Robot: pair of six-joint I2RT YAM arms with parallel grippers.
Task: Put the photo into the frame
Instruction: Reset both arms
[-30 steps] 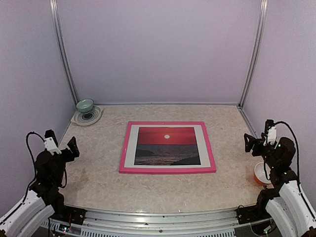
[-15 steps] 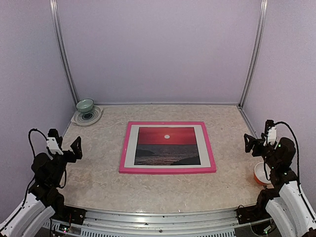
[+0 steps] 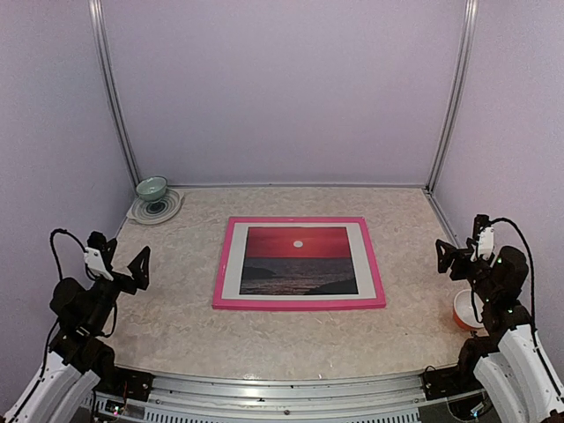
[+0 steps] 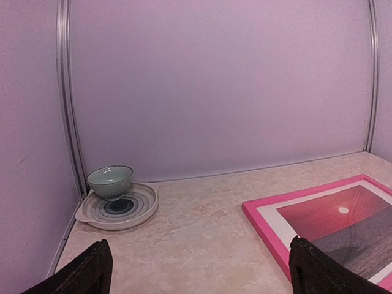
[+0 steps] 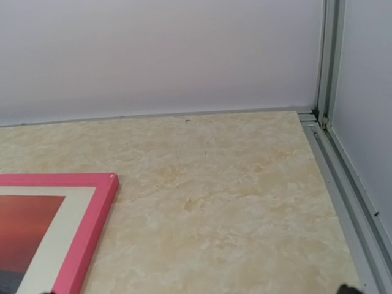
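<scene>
the photo (image 3: 299,260) lies flat at the centre of the top view, inside the frame (image 3: 300,302) with a white mat (image 3: 231,264) round it, long axis left to right; it sits between both arms, neither clearly nearer, well apart from each

left gripper (image 3: 119,254) at lower left and right gripper (image 3: 460,245) at the right edge both have jaws wide apart, holding nothing

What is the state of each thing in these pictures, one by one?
photo: inside the frame, face up, bordered by a white mat.
frame: lying flat, pink front up.
left gripper: open, empty.
right gripper: open, empty.
green bowl: upright on a plate.
orange bowl: upright, partly hidden.
</scene>
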